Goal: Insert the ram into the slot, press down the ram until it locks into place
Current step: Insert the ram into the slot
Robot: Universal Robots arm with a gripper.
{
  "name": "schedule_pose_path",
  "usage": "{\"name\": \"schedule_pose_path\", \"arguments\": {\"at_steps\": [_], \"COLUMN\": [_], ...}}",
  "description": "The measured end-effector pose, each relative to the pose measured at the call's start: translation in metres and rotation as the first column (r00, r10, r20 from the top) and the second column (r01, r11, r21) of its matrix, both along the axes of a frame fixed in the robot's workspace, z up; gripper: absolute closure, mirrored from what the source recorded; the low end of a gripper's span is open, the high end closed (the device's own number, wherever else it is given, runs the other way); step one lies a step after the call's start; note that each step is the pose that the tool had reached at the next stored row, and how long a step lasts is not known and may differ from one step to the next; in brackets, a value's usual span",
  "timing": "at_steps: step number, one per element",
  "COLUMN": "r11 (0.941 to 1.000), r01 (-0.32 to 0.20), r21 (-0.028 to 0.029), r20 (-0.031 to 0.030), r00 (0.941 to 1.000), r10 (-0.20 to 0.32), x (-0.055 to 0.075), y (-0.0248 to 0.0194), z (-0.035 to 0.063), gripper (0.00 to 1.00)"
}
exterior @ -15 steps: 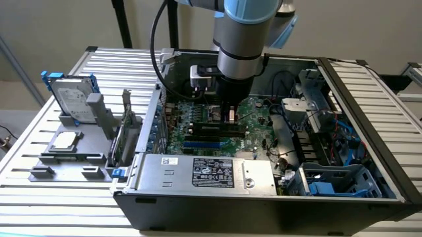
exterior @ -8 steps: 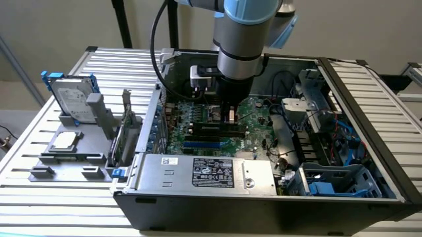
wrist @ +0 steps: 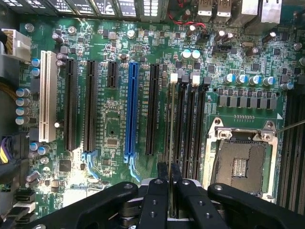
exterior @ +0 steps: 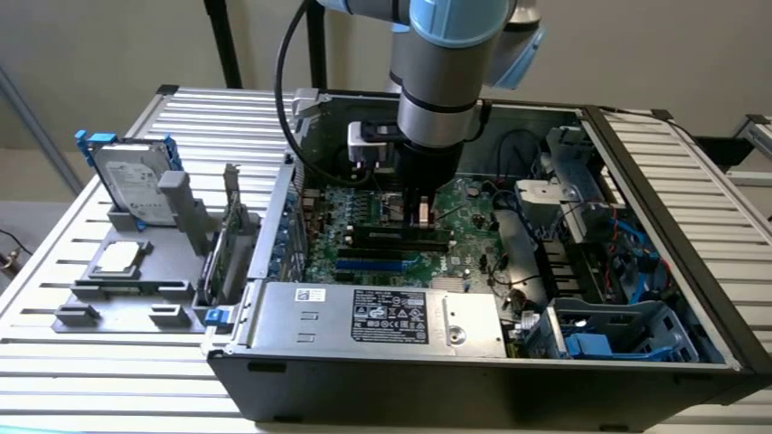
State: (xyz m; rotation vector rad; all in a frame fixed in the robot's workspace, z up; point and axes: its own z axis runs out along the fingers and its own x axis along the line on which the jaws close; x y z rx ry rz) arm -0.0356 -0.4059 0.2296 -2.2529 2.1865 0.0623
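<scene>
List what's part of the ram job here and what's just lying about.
In the job: end effector, shut on the ram; black memory slots.
Lying about: hard drive, blue slot, white slot, processor socket, power supply.

Bright even light; soft shadows inside case (exterior: 483,387); slight glare.
</scene>
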Motion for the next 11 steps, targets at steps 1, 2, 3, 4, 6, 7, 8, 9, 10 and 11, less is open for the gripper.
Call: {"name": "schedule_pose_path", "arguments": {"at_steps": [1,2,3,4,6,7,8,9,10,11], "r11": [1.0,1.0,1.0,1.0,1.0,1.0,1.0,1.0,1.0,1.0], "r01": [0.0,0.0,0.0,0.0,0.0,0.0,0.001,0.001,0.001,0.001], "r21": [-0.0001,0.0,0.0001,0.0001,0.0002,0.0003,0.0002,0.0001,0.0001,0.0001], "r20": [-0.0001,0.0,0.0002,0.0004,0.0013,0.0021,0.0035,0.0048,0.0062,0.0075], "r00": [1.0,1.0,1.0,1.0,1.0,1.0,1.0,1.0,1.0,1.0], "r10": [0.0,0.0,0.0,0.0,0.0,0.0,-0.001,-0.001,-0.001,-0.001], "x": [0.0,-0.0001,-0.0004,-0.0004,-0.0006,-0.0007,-0.0008,-0.0009,-0.0011,-0.0013], "y": [0.0,0.0001,0.0001,0.0001,0.0002,0.0003,0.0004,0.0004,0.0005,0.0006], "z": [-0.0002,-0.0005,-0.0006,-0.0006,-0.0007,-0.0008,-0.0008,-0.0008,-0.0008,-0.0009], "gripper": [0.87,0.87,0.87,0.87,0.87,0.87,0.87,0.87,0.87,0.87]}}
